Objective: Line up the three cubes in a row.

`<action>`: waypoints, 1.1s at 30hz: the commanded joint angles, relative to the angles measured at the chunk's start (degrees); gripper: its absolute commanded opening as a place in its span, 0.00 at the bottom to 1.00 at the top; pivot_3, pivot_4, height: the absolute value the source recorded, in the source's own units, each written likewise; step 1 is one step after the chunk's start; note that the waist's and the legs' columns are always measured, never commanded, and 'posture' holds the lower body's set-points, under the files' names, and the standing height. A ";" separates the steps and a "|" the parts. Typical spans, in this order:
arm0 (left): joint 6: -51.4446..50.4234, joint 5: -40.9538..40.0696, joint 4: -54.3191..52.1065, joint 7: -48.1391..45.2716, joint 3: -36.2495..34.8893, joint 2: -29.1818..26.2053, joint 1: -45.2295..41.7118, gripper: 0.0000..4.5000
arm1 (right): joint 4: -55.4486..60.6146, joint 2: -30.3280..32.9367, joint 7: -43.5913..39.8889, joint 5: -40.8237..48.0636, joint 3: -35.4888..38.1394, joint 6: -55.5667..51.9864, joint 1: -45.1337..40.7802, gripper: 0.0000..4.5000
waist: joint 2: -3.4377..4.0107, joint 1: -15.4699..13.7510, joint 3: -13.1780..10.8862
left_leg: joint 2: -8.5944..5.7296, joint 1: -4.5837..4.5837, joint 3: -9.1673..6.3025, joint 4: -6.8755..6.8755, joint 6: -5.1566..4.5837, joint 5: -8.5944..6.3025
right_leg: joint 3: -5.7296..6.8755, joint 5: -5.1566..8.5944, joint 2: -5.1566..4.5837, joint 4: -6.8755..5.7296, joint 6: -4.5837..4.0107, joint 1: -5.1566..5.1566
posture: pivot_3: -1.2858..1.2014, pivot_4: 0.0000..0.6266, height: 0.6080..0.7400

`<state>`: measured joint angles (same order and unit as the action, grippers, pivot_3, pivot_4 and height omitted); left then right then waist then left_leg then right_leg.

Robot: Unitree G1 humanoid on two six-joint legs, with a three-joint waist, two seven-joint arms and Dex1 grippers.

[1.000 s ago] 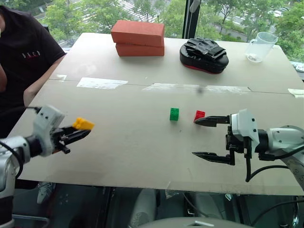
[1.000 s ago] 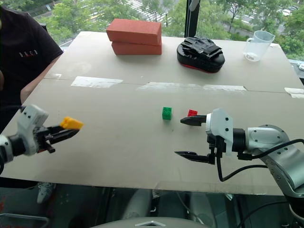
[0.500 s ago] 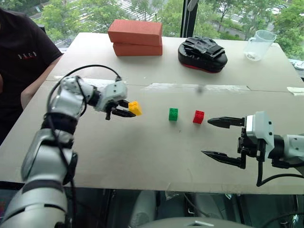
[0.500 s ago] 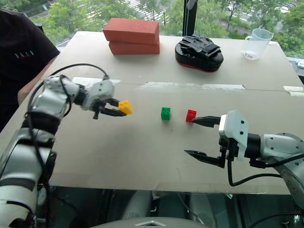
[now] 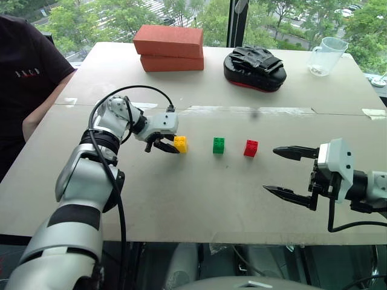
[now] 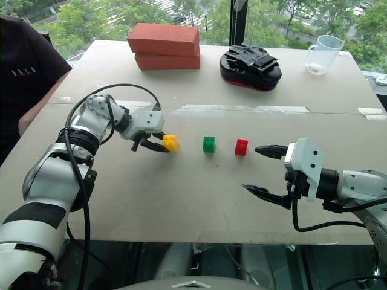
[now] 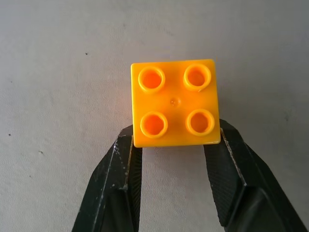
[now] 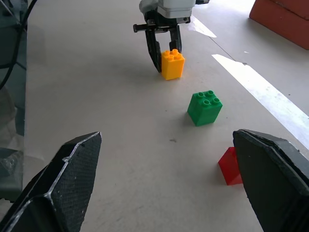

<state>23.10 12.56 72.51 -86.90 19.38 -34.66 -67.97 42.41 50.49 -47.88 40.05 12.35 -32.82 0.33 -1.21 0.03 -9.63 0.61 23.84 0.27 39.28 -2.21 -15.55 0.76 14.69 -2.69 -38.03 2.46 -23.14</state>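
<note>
Now the yellow cube (image 5: 180, 144) sits left of centre on the table (image 5: 199, 199), clenched between the left gripper (image 5: 171, 145)'s fingers. Just right of it stand the green cube (image 5: 219, 145) and red cube (image 5: 251, 148). At lower right, the right gripper (image 5: 289, 171) hangs wide, grasping nothing.

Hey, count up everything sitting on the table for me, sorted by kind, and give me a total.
Small studded cubes: 3, a yellow cube, a green cube and a red cube
Red-orange bricks, stacked: 2
Black padded mitt: 1
Clear measuring jug: 1
Total: 7
</note>
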 commanded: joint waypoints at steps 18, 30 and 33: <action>2.76 2.49 1.54 3.57 -2.60 2.38 -3.91 0.99 | 4.50 0.15 4.17 1.88 4.21 -1.75 2.63 1.00 | 0.00 -0.52 0.00 | 0.00 -0.01 0.00 0.02 0.01 0.00 | 0.00 0.00 0.01 -0.03 0.01 0.00 | 0.52 0.24 0.98; -30.61 -21.15 -40.32 -1.50 -23.43 -12.33 23.55 0.99 | 0.64 -1.12 4.17 -2.21 7.59 0.53 10.49 1.00 | 0.04 0.88 0.02 | 0.17 -0.07 0.03 -0.01 0.05 0.03 | -0.12 0.00 -0.02 -0.07 0.01 0.00 | 0.52 0.24 0.98; -50.61 -30.71 -67.18 9.06 -35.88 -12.44 42.41 0.99 | -2.26 -2.66 5.29 -4.76 9.68 2.04 12.91 1.00 | 0.05 1.02 0.05 | 0.37 -0.08 0.06 -0.02 0.25 0.12 | -0.39 -0.01 -0.32 0.00 0.00 0.01 | 0.52 0.24 0.98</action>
<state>-18.37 -12.57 17.50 -82.78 -10.31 -46.57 -27.76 40.58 48.16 -43.18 36.56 19.35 -32.65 12.98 -1.16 1.04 -9.59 0.98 23.81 0.28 39.27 -1.95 -15.43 0.43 14.68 -3.02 -38.02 2.47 -23.13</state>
